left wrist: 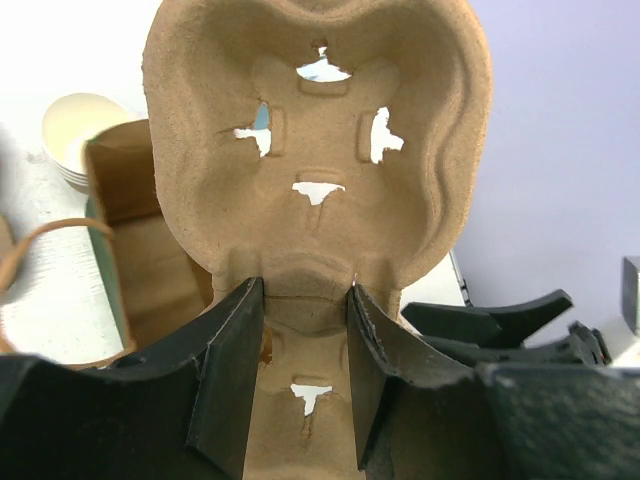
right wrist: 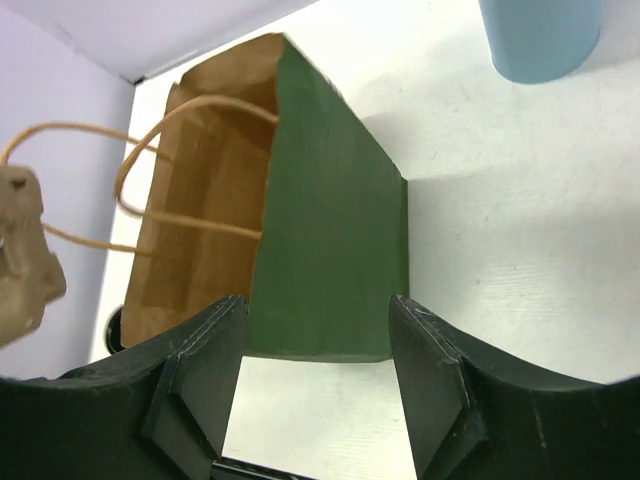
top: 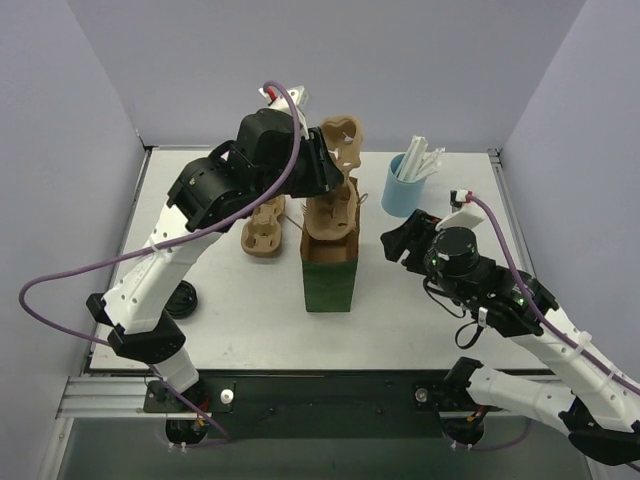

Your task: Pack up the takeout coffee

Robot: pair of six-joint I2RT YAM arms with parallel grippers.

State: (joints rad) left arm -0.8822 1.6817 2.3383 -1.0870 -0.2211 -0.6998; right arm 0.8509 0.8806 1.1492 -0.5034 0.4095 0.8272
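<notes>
**Top external: carrier held over the bag, coffee on the worktop at near left**

Top external view: the left jaws pinch a moulded pulp carrier (top: 340, 145) and hold it upright over the open mouth of the green paper bag (top: 328, 282). The bag stands mid-worktop (top: 250, 330). I cannot tell whether the carrier's lower end touches the bag.

Left wrist view: the jaws press in from both sides on the narrow waist of the carrier (left wrist: 320, 150). The bag's brown inside (left wrist: 150, 260) lies below. A stack of lidless cups (left wrist: 75, 135) sits beyond it.

A second carrier (top: 265, 235) lies flat just left of the bag. A blue cup (top: 403, 192) with white sticks in it stands far right of the bag.

The right jaws are spread, hold nothing, and sit just right of the bag. Right wrist view: the bag's green side (right wrist: 330, 220) shows between the fingers, apart from both.

The takeout coffee (top: 183, 298) shows only its round black lid. It sits on the worktop at near left, partly behind the left arm (top: 150, 270) and well apart from the bag
</notes>
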